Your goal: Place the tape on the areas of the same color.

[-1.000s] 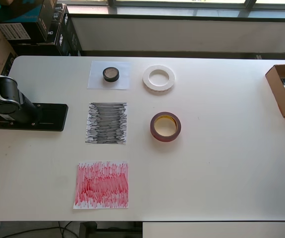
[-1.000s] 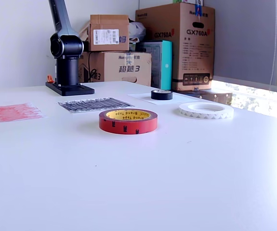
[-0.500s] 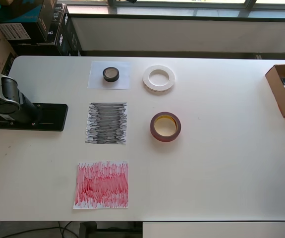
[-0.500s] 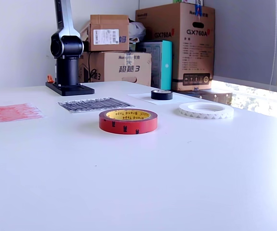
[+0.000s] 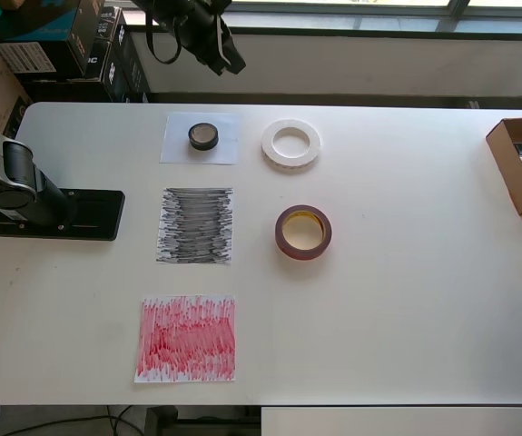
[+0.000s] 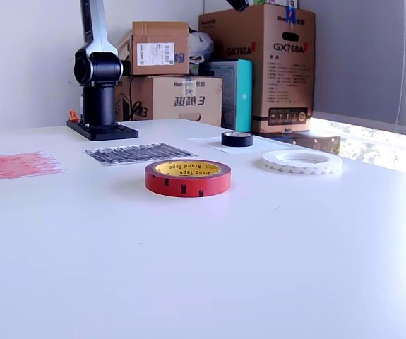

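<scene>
The surface (image 5: 406, 309) is white and carries every item. The arm base (image 5: 24, 195) stands at the overhead view's left edge. The fingers (image 5: 211, 36) hang high above the far edge, beyond the white sheet; whether they are released or clenched cannot be told, and nothing visible is held.

Three sheets lie in a column: the red sheet (image 5: 186, 338) nearest, the black sheet (image 5: 195, 225) in the middle, the white sheet (image 5: 201, 137) farthest. All three rolls are misplaced. The red tape (image 5: 303, 232) rests on bare surface beside the black sheet. The white tape (image 5: 290, 143) rests on bare surface just beside the white sheet. The black tape (image 5: 203, 136), the smallest, sits on the white sheet.

Risks, as judged: the sheets look loose, so dragging a roll could shift them; the small black tape leaves little margin for a misaligned grasp
</scene>
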Action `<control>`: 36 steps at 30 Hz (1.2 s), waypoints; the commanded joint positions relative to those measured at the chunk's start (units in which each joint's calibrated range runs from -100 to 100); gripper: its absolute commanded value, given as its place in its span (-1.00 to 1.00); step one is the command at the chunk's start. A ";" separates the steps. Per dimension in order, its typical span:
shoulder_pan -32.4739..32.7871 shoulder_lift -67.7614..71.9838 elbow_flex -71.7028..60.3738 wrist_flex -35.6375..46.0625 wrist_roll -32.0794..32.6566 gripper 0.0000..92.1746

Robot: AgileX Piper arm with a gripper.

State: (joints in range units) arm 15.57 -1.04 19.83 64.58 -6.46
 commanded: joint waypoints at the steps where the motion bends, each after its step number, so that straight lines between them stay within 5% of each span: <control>1: -0.56 -0.37 22.74 -7.01 -0.24 -0.97; 22: -0.56 -0.09 23.74 -9.04 -0.32 -0.97; 36: 1.65 6.93 23.83 -17.95 -0.24 -0.97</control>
State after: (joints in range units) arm 16.18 3.37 43.75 48.10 -6.36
